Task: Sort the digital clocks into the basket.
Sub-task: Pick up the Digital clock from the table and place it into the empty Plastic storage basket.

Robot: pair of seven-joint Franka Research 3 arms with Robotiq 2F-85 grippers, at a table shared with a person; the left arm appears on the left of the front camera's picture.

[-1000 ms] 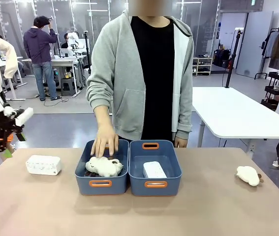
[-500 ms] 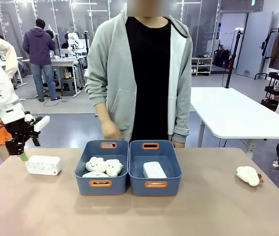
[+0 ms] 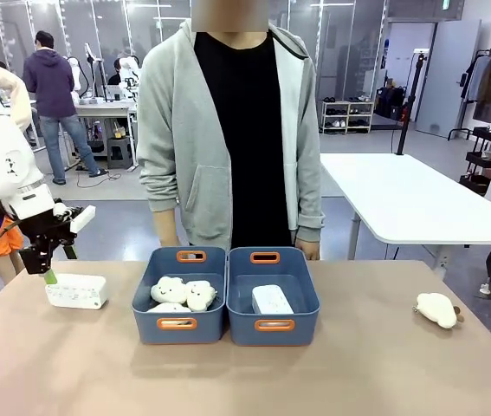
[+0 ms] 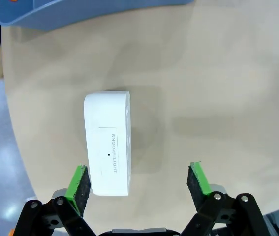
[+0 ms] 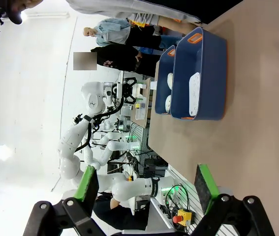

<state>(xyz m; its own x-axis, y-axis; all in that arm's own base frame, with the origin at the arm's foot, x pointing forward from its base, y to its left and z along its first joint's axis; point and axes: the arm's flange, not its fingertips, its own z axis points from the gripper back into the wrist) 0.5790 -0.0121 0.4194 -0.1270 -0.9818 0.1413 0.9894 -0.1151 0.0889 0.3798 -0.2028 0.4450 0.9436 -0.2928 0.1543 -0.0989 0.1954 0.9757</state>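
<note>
Left wrist: L fingers (image 4: pixel 78 189) wide over clock (image 4: pixel 107 142)

The bench (image 3: pixel 245 381) is plain tan; the digital clock (image 3: pixel 76 290) on it is white with small grey lettering; the second digital clock (image 3: pixel 272 300) is white too; its basket (image 3: pixel 307 299) is blue with orange-rimmed slots; the plush sheep (image 3: pixel 182 293) are cream-white; the left hand (image 4: pixel 139 179) is black with green pads (image 4: pixel 78 183); the person's hoodie (image 3: pixel 180 130) is grey.
</note>
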